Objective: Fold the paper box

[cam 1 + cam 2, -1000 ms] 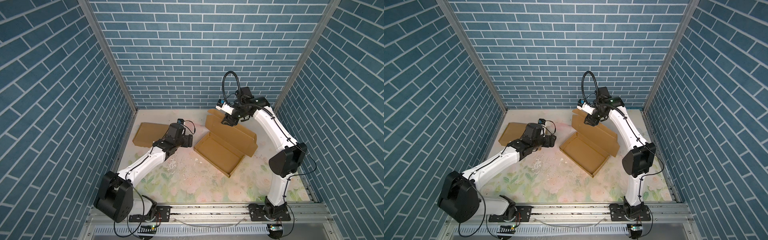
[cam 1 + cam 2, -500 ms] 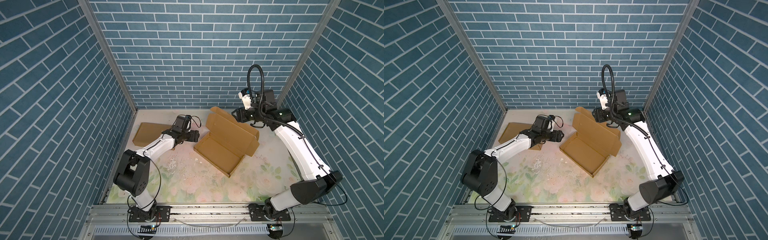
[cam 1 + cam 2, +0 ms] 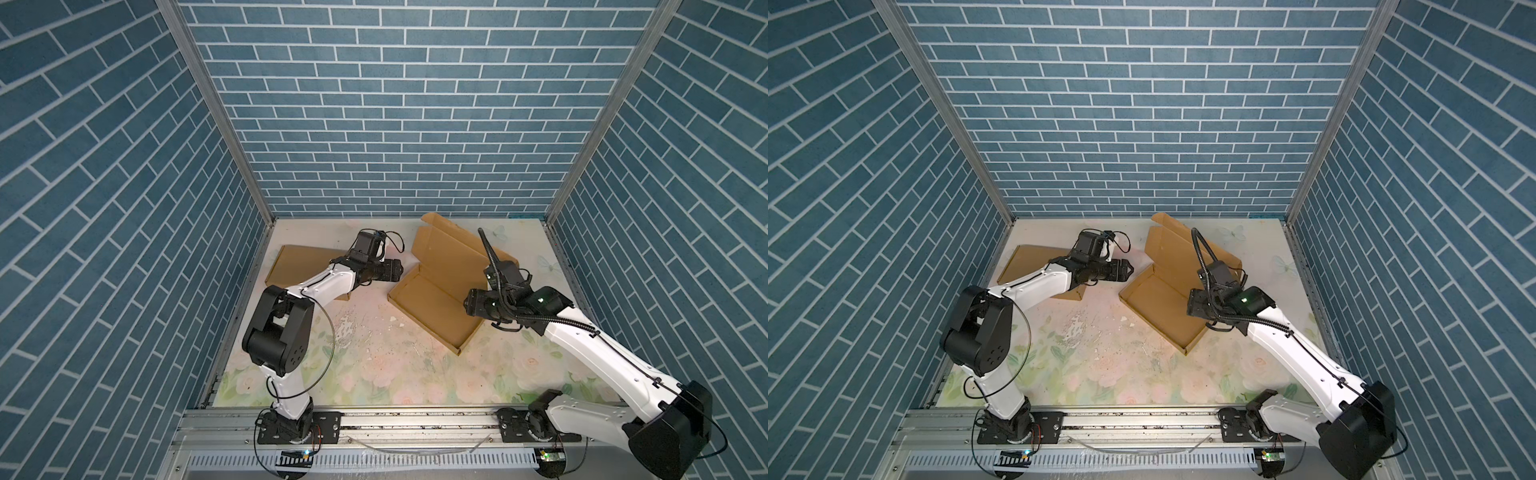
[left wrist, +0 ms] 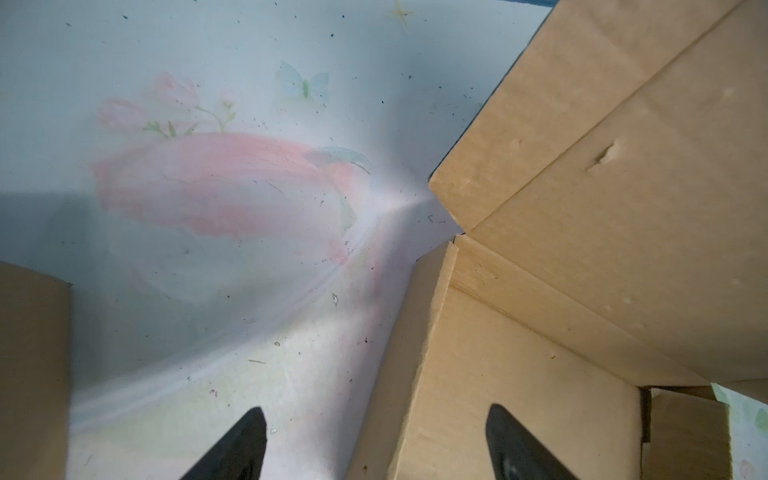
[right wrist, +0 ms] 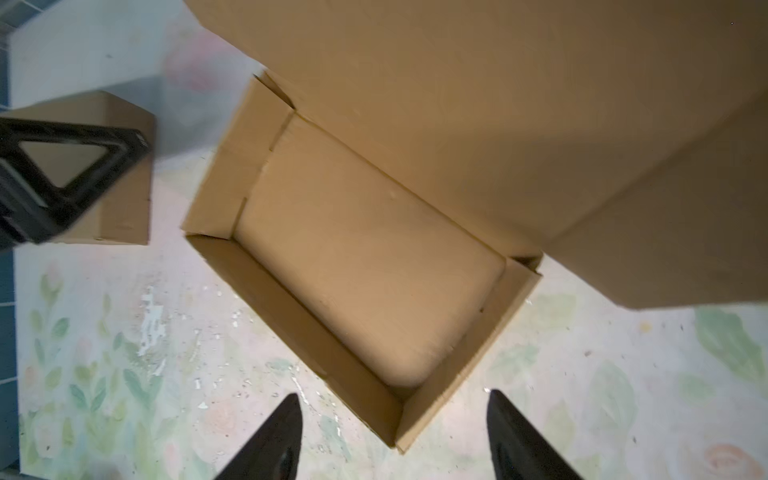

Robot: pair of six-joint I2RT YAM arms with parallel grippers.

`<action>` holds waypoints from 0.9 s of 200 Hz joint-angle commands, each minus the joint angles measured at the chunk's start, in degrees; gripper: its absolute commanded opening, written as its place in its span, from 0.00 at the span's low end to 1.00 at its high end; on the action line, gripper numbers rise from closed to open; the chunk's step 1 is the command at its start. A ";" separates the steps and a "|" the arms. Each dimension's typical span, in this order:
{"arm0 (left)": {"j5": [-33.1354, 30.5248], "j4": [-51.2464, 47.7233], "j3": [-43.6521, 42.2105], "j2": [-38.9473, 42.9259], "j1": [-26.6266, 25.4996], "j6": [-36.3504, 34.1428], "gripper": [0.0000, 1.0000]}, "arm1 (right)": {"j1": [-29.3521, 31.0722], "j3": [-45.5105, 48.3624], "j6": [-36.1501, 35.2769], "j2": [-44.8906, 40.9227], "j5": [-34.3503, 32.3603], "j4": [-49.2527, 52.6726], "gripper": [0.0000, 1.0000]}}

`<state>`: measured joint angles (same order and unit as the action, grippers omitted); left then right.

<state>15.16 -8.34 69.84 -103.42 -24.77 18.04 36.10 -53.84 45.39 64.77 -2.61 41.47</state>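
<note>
Box half done. Tray of the box is formed, with its side and end walls up, and it sits on the bench. The lid is not closed: it leans back past the tray's far long wall, flaps not tucked. Judged left to do: swing the lid down over the tray and tuck its front flap and side tabs in.

Left pincer: jaws apart, wide, holding nothing. The box's end wall and lid hinge corner lie just ahead of its tips, and in the left wrist view that wall runs between the two tips. No contact seen, though the fingers behind the tips are cut off at the frame edge, so a touch cannot be ruled out. A cardboard piece lies behind this pincer, under its arm, untouched.

Right pincer: jaws apart, nothing between them. It hangs above the box at the opposite end. The open tray is below and ahead of its tips, the lid further ahead and higher. It touches neither, as far as the right wrist view shows.

Neither pincer grips the box, which rests free on the bench between them.
</note>
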 commanded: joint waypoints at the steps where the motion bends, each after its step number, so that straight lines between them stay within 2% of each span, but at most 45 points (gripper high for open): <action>1: 2.22 1.39 0.28 -1.52 0.29 1.60 0.84 | 0.47 6.74 9.47 -2.00 -0.61 -3.53 0.73; 32: 5.08 4.46 -1.87 -2.31 0.23 4.31 0.84 | 0.06 10.66 9.81 -0.44 2.68 -9.16 0.77; 59: 6.20 7.15 -4.11 -2.62 0.14 6.16 0.84 | -0.93 12.17 9.67 2.49 6.13 -12.05 0.77; 101: 7.98 10.01 -6.31 -4.04 -0.22 8.00 0.83 | -3.04 13.85 9.00 5.30 7.28 -16.98 0.77; 106: 8.35 10.52 -6.66 -4.21 -0.20 8.35 0.83 | -3.36 13.85 8.71 5.72 9.09 -17.52 0.77; 180: 10.95 13.47 -12.60 -1.20 -1.89 10.07 0.80 | -7.77 4.91 -2.08 16.78 11.68 -17.63 0.76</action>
<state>24.95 3.77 59.61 -107.33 -25.82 27.64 28.82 -43.42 48.47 78.61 8.27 23.99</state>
